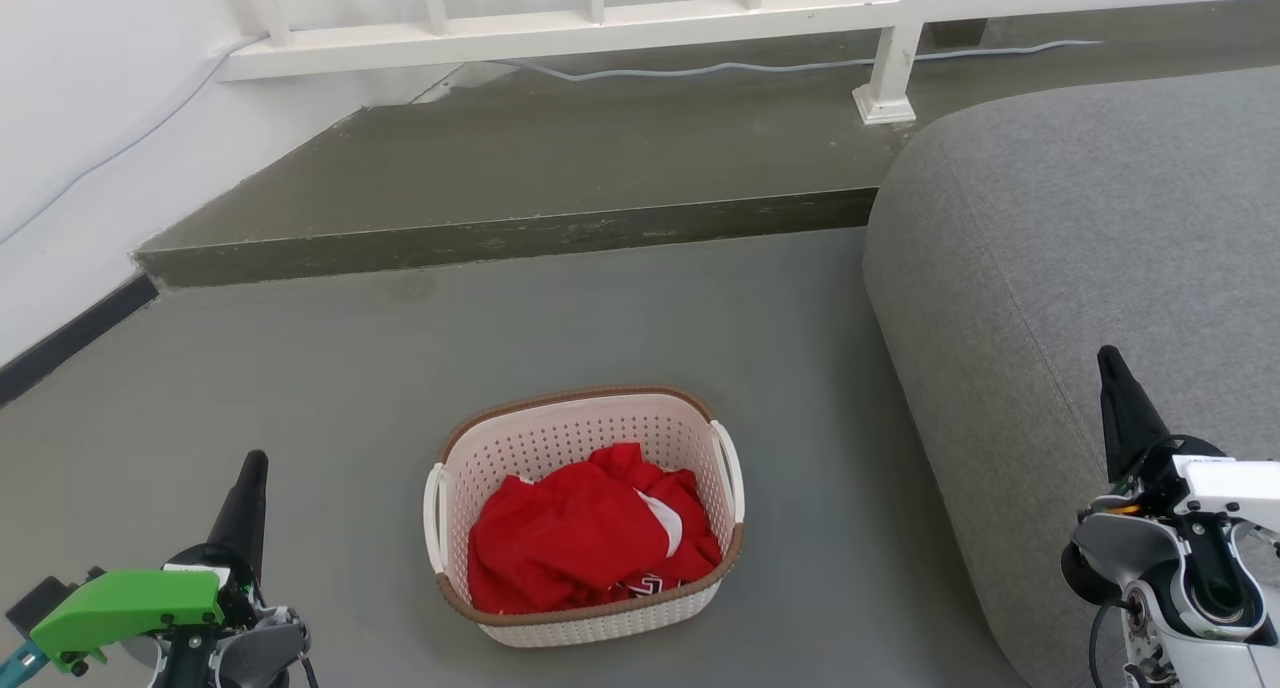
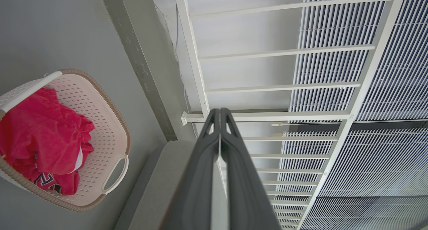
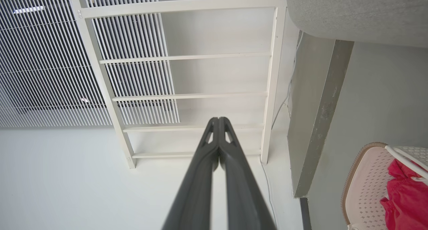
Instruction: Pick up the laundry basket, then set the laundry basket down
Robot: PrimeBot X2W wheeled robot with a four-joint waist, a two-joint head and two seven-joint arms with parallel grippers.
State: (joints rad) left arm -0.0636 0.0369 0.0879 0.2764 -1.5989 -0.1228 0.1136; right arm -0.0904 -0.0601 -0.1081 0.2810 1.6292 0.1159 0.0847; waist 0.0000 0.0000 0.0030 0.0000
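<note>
The laundry basket point(image 1: 690, 438) stands on the grey floor in the lower middle of the head view, cream-white and perforated, with a brown rim and a white loop handle on each side. Red clothing point(image 1: 580, 538) lies inside it. The basket point(image 2: 100, 123) also appears at the left of the left wrist view, and the basket's point(image 3: 364, 180) edge shows at the lower right of the right wrist view. My left gripper point(image 1: 255, 460) is shut and empty, left of the basket and apart from it. My right gripper point(image 1: 1106, 354) is shut and empty, far to the right, in front of the grey cushion.
A large grey upholstered cushion point(image 1: 1080, 268) fills the right side, close to the basket's right. A raised floor step point(image 1: 500, 236) runs behind the basket. A white railing point(image 1: 600, 28) and a pale cable point(image 1: 760, 66) lie beyond it. A white wall point(image 1: 80, 118) stands at the left.
</note>
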